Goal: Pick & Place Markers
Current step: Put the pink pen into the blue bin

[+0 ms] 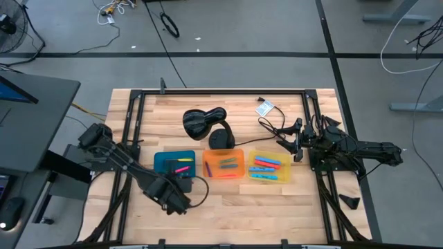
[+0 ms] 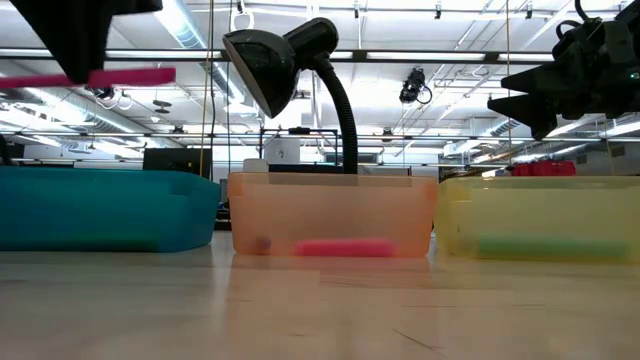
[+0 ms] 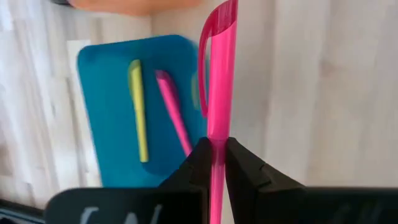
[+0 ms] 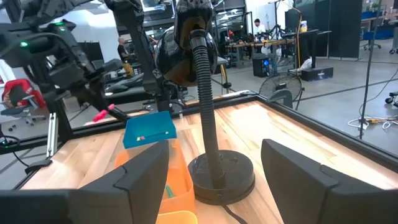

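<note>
No readable labels. Left hand point(image 3: 214, 163) pinches one pink marker point(image 3: 219, 81) beside the blue tray point(image 1: 166, 161), which holds two markers. Right hand point(image 4: 214, 171) spread, at 3 o'clock.

Pink marker point(image 3: 219, 93) held aloft (others point(image 1: 266, 166) lie in trays).

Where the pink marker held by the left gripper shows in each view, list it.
High: hidden under the left gripper, beside the blue tray.
Low: pink marker top left, level.
Left wrist: centre, clamped between the fingers.
Right wrist: far left, past the blue tray.
Shared landmark: the blue tray.
</note>
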{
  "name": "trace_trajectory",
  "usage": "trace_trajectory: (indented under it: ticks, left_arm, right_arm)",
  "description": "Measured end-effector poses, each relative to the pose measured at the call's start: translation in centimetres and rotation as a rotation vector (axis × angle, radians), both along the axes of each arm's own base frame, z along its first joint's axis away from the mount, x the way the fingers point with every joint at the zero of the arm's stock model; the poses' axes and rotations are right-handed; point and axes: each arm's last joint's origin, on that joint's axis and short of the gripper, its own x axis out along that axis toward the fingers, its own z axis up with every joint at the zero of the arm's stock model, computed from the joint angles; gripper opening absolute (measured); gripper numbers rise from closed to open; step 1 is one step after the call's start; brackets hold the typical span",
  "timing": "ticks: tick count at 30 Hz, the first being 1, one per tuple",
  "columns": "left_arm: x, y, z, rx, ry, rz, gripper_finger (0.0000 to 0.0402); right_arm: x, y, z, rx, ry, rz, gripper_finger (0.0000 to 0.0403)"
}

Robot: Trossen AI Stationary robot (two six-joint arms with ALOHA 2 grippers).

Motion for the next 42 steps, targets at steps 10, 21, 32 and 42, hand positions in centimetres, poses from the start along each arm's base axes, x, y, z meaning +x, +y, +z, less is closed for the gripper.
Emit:
trace_trajectory:
  ticks: [10,21,32,42]
  left_arm:
    - [-1.6,4.2,-1.6,0.046,0.015,-0.031,0.0027]
    - [-3.2,8.1,-3.2,0.028,0.013,-0.086,0.0027]
    - [-3.4,11.1,-5.0,0.024,-0.005,-0.090,0.0027]
    - [-3.0,12.0,-6.3,0.017,-0.045,-0.096,0.0027]
  right_arm:
    - [0.0,0.0,0.0,0.000,0.000,0.000,0.0259]
    - [0.0,0.0,0.0,0.000,0.000,0.000,0.0259]
    - [0.0,0.0,0.0,0.000,0.000,0.000,0.0259]
    - [0.0,0.0,0.0,0.000,0.000,0.000,0.0259]
